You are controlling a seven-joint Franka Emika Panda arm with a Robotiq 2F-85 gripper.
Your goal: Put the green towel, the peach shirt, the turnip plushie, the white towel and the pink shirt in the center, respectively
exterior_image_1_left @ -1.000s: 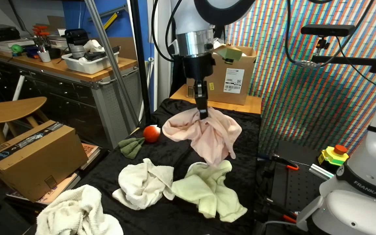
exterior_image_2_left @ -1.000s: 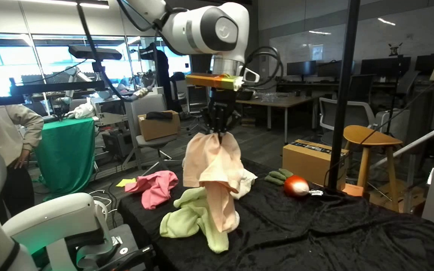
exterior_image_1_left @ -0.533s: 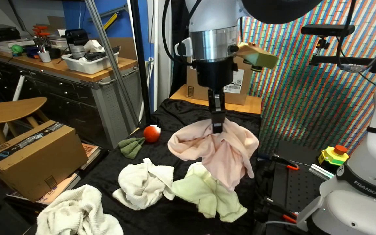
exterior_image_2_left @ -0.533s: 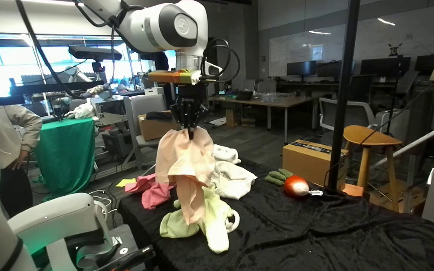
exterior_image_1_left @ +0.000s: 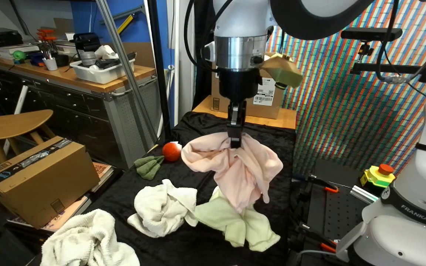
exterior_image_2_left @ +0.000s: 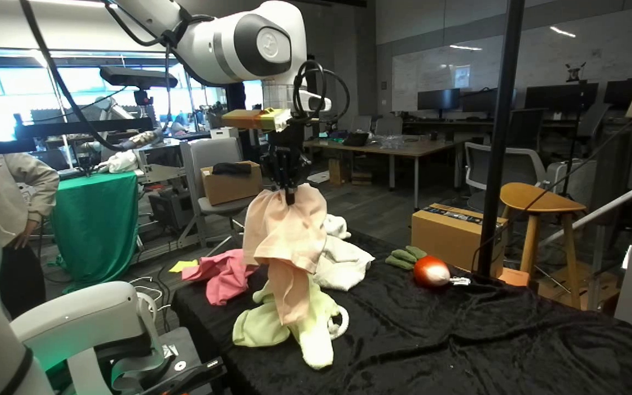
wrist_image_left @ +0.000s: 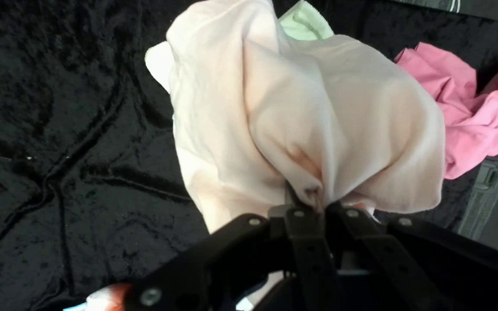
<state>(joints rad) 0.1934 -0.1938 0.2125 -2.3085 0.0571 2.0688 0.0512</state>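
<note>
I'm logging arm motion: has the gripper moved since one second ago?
Yes. In an exterior view, the gripper is now further toward the picture's left, farther from the black pole.

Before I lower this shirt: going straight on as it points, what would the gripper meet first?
Likely the green towel, the peach shirt in the gripper touching it first; they overlap in both exterior views, but any gap is unclear.
</note>
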